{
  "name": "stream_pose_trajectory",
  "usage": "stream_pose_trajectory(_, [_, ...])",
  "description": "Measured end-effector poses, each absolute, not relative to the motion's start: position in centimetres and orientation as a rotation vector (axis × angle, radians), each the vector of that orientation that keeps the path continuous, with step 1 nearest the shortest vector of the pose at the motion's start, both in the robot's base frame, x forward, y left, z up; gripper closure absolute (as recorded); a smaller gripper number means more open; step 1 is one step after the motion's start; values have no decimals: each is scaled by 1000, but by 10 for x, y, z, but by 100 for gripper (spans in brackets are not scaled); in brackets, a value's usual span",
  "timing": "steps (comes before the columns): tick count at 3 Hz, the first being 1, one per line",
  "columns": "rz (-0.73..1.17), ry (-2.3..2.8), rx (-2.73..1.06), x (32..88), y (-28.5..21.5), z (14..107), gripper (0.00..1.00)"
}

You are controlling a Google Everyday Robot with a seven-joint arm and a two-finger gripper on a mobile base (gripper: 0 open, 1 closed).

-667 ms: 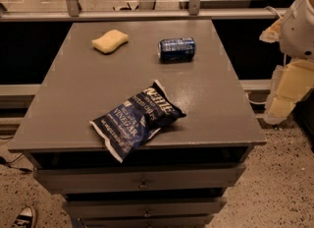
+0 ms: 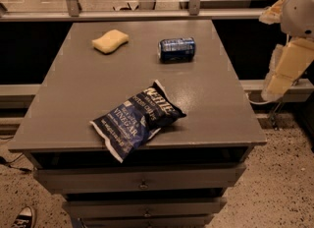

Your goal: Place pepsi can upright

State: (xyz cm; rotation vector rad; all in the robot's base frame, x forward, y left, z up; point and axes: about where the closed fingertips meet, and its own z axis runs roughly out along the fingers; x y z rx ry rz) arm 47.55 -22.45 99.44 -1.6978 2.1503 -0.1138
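Camera view: pepsi can (image 2: pixel 177 49) lies sideways, gripper (image 2: pixel 285 71) apparently far right.

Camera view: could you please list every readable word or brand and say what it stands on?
"KETTLE": on the chip bag, at the front of the table.
"VINEGAR": on the same bag, lower down; its smaller print is unreadable.
pepsi can, lying on its side: label too blurred to read.
gripper, right of the table: no text visible.

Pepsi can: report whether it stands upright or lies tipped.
Tipped. The pepsi can lies on its side on the table, silver end facing left. The pincer hangs beyond the table's right edge, away from it.
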Motion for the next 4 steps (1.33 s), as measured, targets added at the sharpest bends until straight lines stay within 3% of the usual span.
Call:
stream_pose_trajectory(2, [-58,1963,-1681,572,-199,978,0])
stream_pose_trajectory(4, [-4,1968,-1608,587,-199,972,0])
